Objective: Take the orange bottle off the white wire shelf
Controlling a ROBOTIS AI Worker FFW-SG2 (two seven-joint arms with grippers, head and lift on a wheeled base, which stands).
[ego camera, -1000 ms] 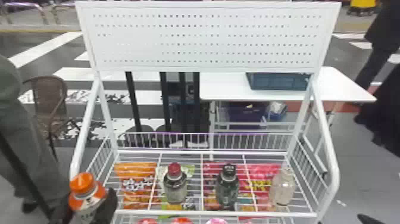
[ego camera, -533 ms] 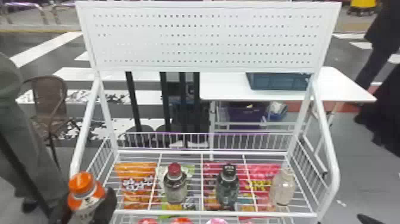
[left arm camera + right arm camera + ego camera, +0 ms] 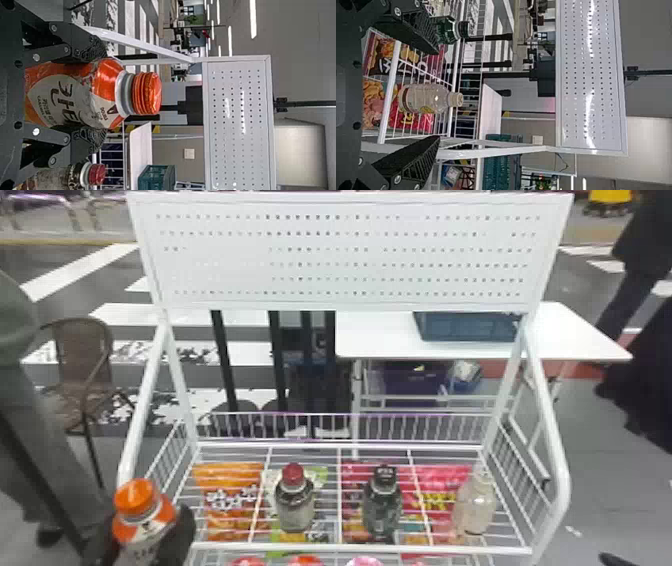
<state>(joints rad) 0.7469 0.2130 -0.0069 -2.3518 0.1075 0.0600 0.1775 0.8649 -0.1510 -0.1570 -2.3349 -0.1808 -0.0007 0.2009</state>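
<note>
Orange-capped plastic bottle (image 3: pixel 59 97) held still — clear of white wire shelf (image 3: pixel 350 547), removal prob. done. Black L gripper (image 3: pixel 100 94) clamped it; black R gripper (image 3: pixel 438 95) gaped.

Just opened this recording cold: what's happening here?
The robot's left gripper has the orange bottle clamped between its fingers, roughly upright, by the front left corner of the white wire shelf. The bottle looks to be off the shelf already. The right gripper is open and empty, in front of the shelf's right side. Three more bottles stand on the shelf: one with a red cap, one with a black cap and a pale one.
</note>
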